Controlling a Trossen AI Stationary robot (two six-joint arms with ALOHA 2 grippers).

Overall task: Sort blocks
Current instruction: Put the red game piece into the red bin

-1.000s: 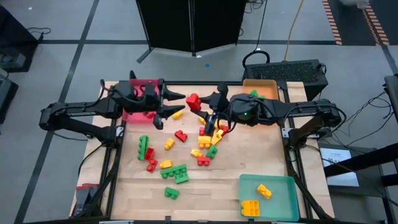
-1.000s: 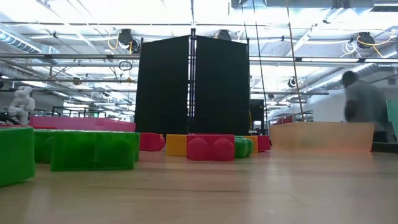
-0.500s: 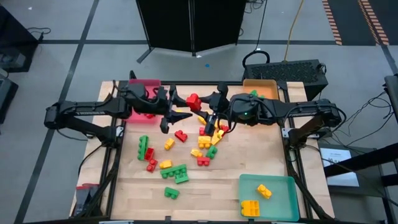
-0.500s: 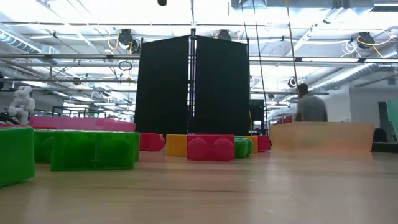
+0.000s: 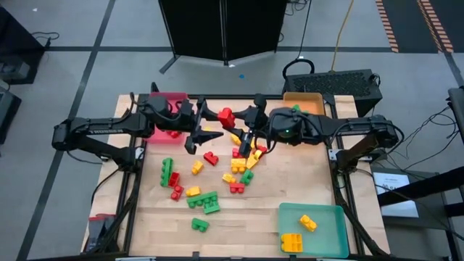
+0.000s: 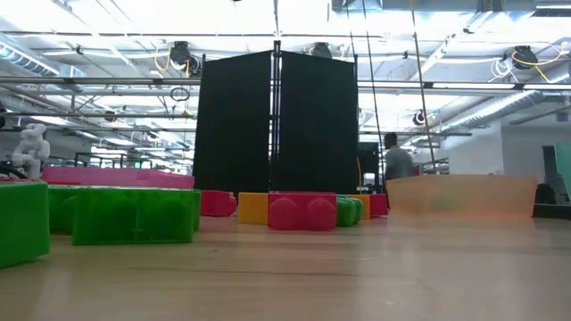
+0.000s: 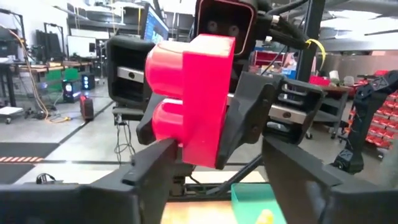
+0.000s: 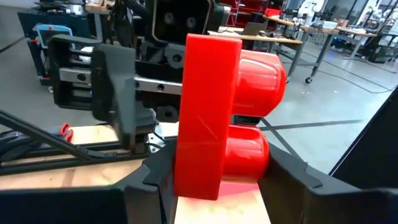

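Blocks (image 5: 299,233): yellow in teal tray (image 5: 341,217); right gripper (image 5: 237,118) grips red block (image 5: 225,116); left gripper (image 5: 204,127) spread.

Bright, even overhead light falls on the desk (image 5: 290,188), leaving only short, soft shadows beneath the arms. At table height, ceiling fixtures blow out to white glare, the nearest green block (image 6: 22,221) looms blurred at the frame edge, and a distant person (image 6: 397,162) is soft with motion. Both wrist cameras render the close red block (image 7: 193,99) slightly soft, with glossy highlights.
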